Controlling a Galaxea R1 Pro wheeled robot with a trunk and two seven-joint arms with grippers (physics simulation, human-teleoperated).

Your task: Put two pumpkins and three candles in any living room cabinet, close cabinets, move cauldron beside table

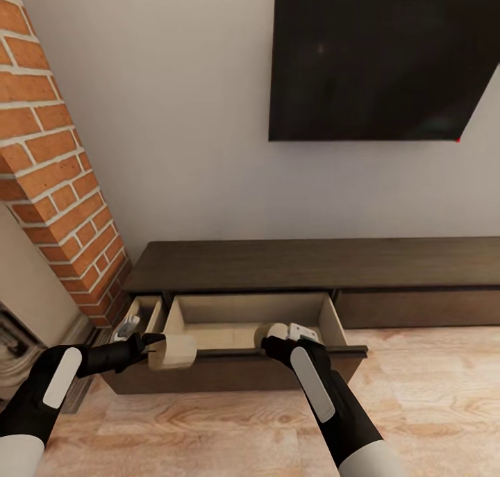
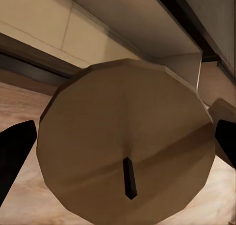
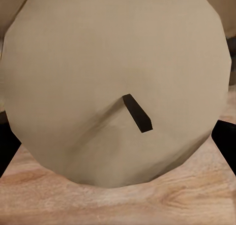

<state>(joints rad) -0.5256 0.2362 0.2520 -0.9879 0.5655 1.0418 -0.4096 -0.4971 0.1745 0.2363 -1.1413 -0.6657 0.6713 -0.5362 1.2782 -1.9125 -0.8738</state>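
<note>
The long dark brown cabinet (image 1: 312,263) stands against the wall with one wide drawer (image 1: 243,317) pulled out, showing its pale inside. My left gripper (image 1: 158,348) is shut on a beige candle (image 1: 173,352) at the drawer's front left corner. In the left wrist view that candle (image 2: 123,136) shows its flat top and dark wick between black fingers (image 2: 14,156). My right gripper (image 1: 276,339) is shut on a second candle (image 1: 279,331) over the drawer's front right part. Up close, this candle (image 3: 113,77) sits between fingers (image 3: 227,144). The pumpkins, cauldron and table are out of view.
A brick column (image 1: 55,185) rises left of the cabinet, and a narrow drawer (image 1: 147,314) beside it is also open. A dark TV (image 1: 382,53) hangs on the wall above. Wood floor (image 1: 430,394) stretches in front and to the right.
</note>
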